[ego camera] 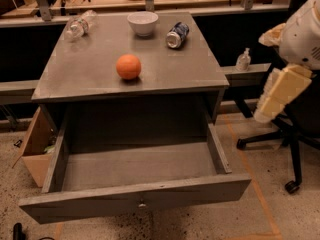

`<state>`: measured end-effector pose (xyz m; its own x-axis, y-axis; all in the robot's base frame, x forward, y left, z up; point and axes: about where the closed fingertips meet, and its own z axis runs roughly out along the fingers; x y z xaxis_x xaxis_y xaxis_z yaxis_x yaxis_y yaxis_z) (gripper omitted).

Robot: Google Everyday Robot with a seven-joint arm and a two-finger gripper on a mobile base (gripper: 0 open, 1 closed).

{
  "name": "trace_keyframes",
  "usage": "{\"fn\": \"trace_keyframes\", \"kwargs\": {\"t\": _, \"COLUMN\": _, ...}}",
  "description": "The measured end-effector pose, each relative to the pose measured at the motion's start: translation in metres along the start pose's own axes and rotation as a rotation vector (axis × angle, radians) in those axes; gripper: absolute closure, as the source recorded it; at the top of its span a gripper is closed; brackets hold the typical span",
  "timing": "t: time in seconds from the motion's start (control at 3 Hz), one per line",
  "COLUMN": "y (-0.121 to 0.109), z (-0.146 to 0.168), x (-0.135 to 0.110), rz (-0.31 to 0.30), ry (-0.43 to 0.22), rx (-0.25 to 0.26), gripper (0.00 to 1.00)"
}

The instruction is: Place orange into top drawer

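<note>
Camera view: the orange (128,66) sits on the desk (85,71) near the middle of its front edge, above the pulled-out top drawer (135,195). Your gripper (265,111) hangs beyond the desk's right edge, well right of the orange; it is spread open.

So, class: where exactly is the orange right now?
In the camera view the orange sits near the middle of the cabinet top, in front of the white bowl and above the open top drawer; the gripper hangs far right.
</note>
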<state>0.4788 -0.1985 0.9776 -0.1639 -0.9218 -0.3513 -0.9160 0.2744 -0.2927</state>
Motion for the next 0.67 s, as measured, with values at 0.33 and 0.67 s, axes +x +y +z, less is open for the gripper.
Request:
{"fn": "trace_keyframes", "kwargs": {"t": 0.33, "y": -0.047, "z": 0.039, "x": -0.046, "rz": -0.029, "ry": -0.189, "rx": 0.037, "gripper": 0.0}}
{"fn": "trace_keyframes", "kwargs": {"t": 0.67, "y": -0.082, "z": 0.088, "x": -0.089, "rz": -0.029, "ry": -0.341, "rx": 0.024, "gripper": 0.0}}
